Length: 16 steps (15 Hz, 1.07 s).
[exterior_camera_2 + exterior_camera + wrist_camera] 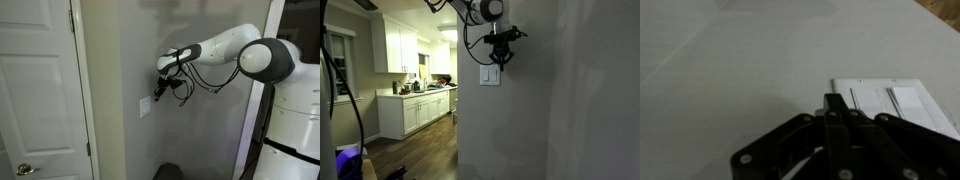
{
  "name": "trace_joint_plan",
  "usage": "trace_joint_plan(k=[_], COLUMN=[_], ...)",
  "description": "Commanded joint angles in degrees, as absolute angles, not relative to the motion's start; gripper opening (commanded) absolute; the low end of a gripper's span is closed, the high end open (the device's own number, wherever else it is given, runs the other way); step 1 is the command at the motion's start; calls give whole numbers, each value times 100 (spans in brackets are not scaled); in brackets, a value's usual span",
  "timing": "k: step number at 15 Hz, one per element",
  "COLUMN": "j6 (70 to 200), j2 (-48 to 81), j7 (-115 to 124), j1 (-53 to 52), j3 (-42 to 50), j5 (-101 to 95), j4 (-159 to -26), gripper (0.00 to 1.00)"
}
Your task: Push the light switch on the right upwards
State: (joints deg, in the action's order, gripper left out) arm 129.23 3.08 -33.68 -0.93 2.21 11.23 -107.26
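Observation:
A small white wall plate (492, 76) sits on the grey wall, and it also shows in the other exterior view (146, 106). In the wrist view the plate (845, 86) lies just beyond my fingertips with two tall paddles. That view looks turned upside down, so the light switch (868, 100) is the paddle nearer my fingers, and its twin (908, 100) lies beyond it. My gripper (504, 64) is shut and empty, just above and to the right of the plate and close to the wall. It shows in the wrist view (837, 100) and in an exterior view (158, 95). I cannot tell the paddles' positions.
The wall ends in a corner (457, 110) left of the plate, with a kitchen with white cabinets (415, 108) behind it. A white door (40, 90) stands beside the wall. The robot's white base (295, 130) and dangling cables (195, 80) are near.

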Motion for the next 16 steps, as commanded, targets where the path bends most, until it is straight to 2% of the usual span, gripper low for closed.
trace_joint_plan(k=[1, 7, 16], j6=[12407, 11734, 12308], j2=[407, 230, 159], j7=[-3859, -3810, -3700], j1=[46, 80, 60], j3=[132, 169, 100], j5=[1178, 1024, 1086], j4=[-10479, -10668, -10932], gripper=[0, 0, 0])
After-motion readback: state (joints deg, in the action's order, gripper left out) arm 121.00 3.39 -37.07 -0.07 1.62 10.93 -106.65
